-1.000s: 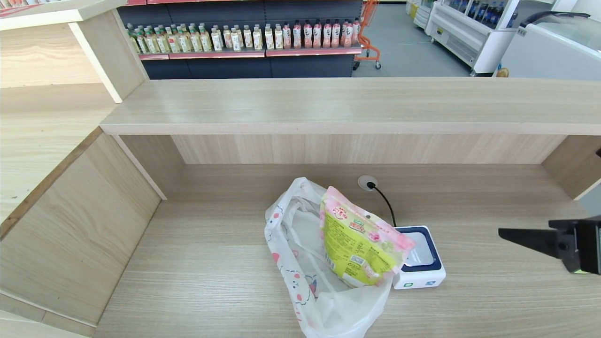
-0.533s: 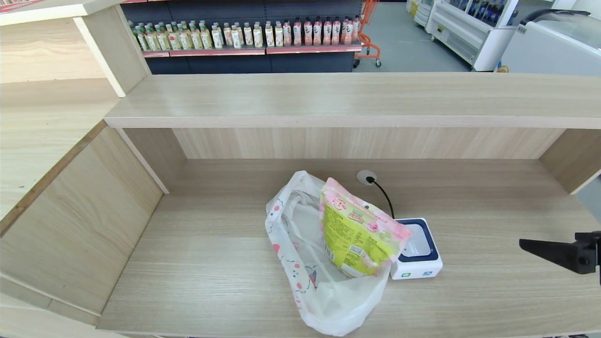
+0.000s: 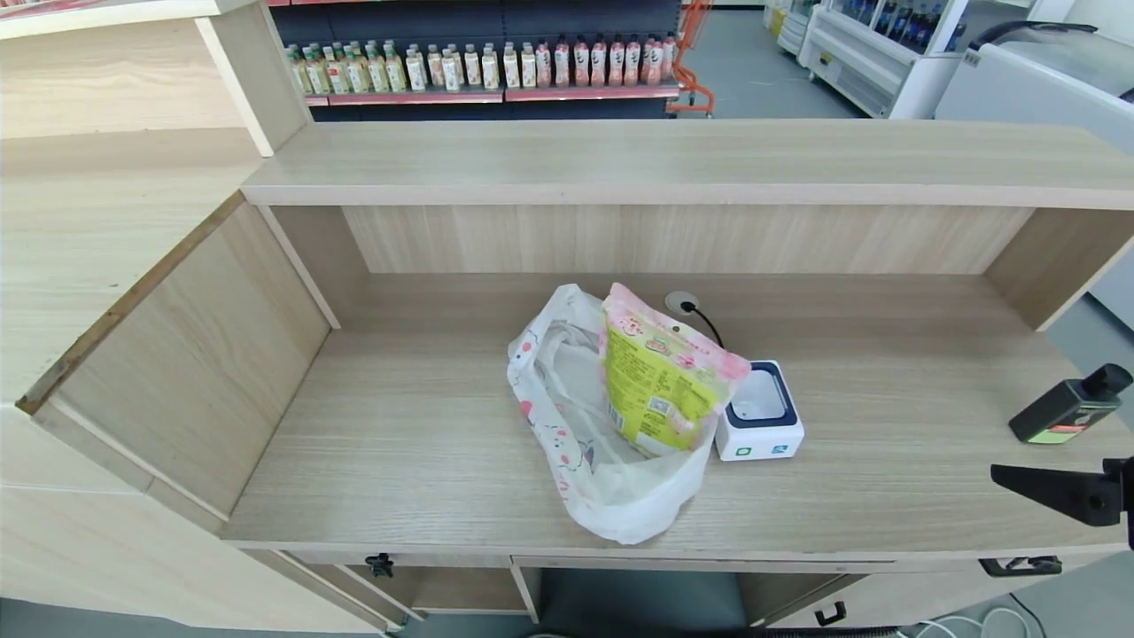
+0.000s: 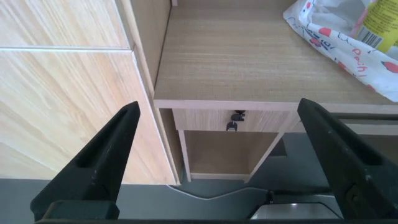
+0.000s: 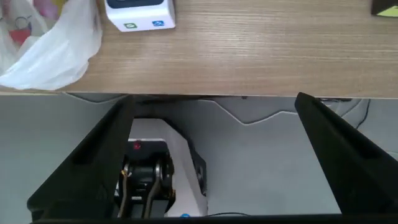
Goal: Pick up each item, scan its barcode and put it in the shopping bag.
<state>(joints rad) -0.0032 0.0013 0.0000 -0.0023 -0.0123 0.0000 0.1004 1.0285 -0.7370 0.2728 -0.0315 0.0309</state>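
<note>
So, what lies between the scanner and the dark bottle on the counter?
Nothing. In the head view, the stretch of counter between the scanner and the dark bottle is bare wood.

No legible text, print on the pouch (image 3: 660, 385) too small to read, scanner (image 3: 762, 439) icons unreadable

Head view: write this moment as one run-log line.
pouch: in shopping bag | scanner: beside bag | bottle: on counter, unbagged | left gripper: open | right gripper: open

camera: backed off, scene shifted | dark bottle (image 3: 1070, 409): newly in frame, right
</note>
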